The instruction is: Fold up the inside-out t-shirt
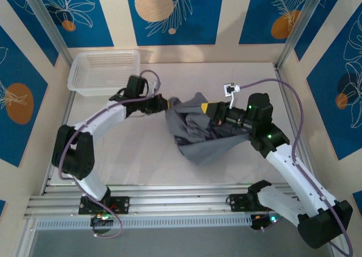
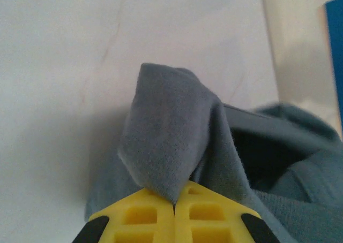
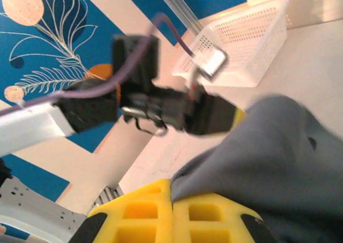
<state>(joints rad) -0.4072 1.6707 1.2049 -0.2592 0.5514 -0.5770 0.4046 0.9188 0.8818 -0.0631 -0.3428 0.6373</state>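
Pinching right now: the left gripper (image 2: 174,203) has its yellow fingers pressed together on a peaked fold of the inside-out t-shirt (image 1: 198,135). The right gripper (image 3: 171,197) is clamped the same way on another bit of the cloth.
Shirt location: bunched up and hanging between the two grippers over the middle of the white table (image 1: 136,149). The lower part seems to drape onto the surface, nowhere near flat.
How it'll handle: soft, light and floppy, I reckon. It sags wherever it isn't held and probably slides easily on that smooth top.
Where to grab: I'd go for the shoulder seams or hem corners rather than mid-panel pinches, so it spreads out instead of balling up.
Left wrist view: the pinch up close, a tent of fabric rising from the shut fingers, detail the top view can't give.
Top view: the whole layout, how crumpled the shirt is.
Right wrist view: looks across at the left arm (image 3: 96,106), with the white mesh basket (image 3: 241,39) beyond.
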